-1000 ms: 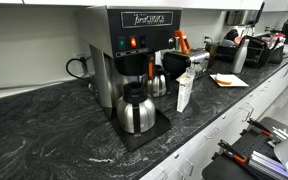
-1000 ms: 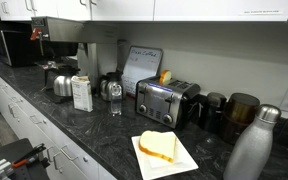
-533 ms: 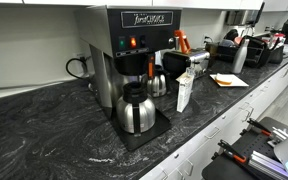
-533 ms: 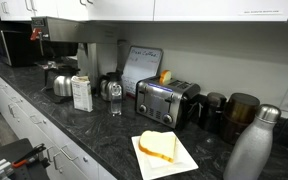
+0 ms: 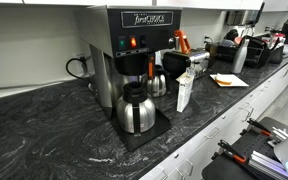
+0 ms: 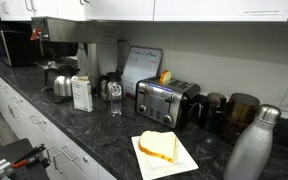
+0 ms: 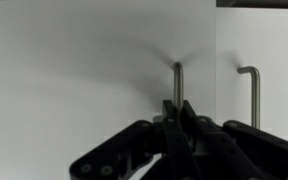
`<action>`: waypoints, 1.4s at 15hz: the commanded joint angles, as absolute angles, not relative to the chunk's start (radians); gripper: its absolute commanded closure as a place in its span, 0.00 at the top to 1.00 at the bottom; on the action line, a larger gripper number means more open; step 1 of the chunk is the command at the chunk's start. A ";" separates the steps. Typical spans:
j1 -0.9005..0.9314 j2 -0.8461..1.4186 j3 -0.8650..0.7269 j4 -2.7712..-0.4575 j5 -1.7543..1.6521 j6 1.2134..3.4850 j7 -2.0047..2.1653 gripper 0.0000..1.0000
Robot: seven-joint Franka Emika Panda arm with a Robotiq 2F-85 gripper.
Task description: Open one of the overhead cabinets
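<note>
In the wrist view my gripper (image 7: 177, 108) is shut on a slim metal bar handle (image 7: 177, 80) of a white overhead cabinet door (image 7: 84, 70). The two black fingers are pressed together around the bar, which rises straight out from between them. A neighbouring door (image 7: 279, 50) to the right has its own bar handle (image 7: 252, 95), apart from my fingers. The undersides of the white overhead cabinets (image 6: 214, 8) show along the top of an exterior view. The gripper and arm are out of view in both exterior views.
Below, a dark stone counter (image 5: 44, 130) carries a coffee maker (image 5: 134, 45) with a steel carafe (image 5: 135, 108), a toaster (image 6: 166, 100), a slice of bread on a white plate (image 6: 164, 152), a steel bottle (image 6: 252, 145) and a microwave (image 6: 9, 45).
</note>
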State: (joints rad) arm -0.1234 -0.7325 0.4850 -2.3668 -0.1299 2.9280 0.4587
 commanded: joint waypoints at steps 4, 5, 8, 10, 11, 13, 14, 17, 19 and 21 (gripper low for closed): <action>-0.060 -0.836 0.452 -2.432 -0.079 2.884 0.417 0.03; -0.058 -0.851 0.450 -2.439 -0.075 2.873 0.417 0.03; -0.051 -0.908 0.445 -2.455 -0.071 2.817 0.415 0.03; -0.049 -0.948 0.442 -2.465 -0.071 2.770 0.416 0.03; -0.049 -0.966 0.441 -2.468 -0.071 2.747 0.416 0.03; -0.055 -1.006 0.441 -2.472 -0.078 2.689 0.418 0.03; -0.060 -1.025 0.442 -2.472 -0.081 2.658 0.421 0.03; -0.071 -1.062 0.442 -2.464 -0.077 2.580 0.445 0.03; -0.077 -1.081 0.443 -2.462 -0.076 2.525 0.455 0.03; -0.079 -1.096 0.442 -2.458 -0.077 2.477 0.463 0.03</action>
State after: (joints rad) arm -0.0641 -1.0659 0.4488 -2.4613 -0.0839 2.5647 0.4810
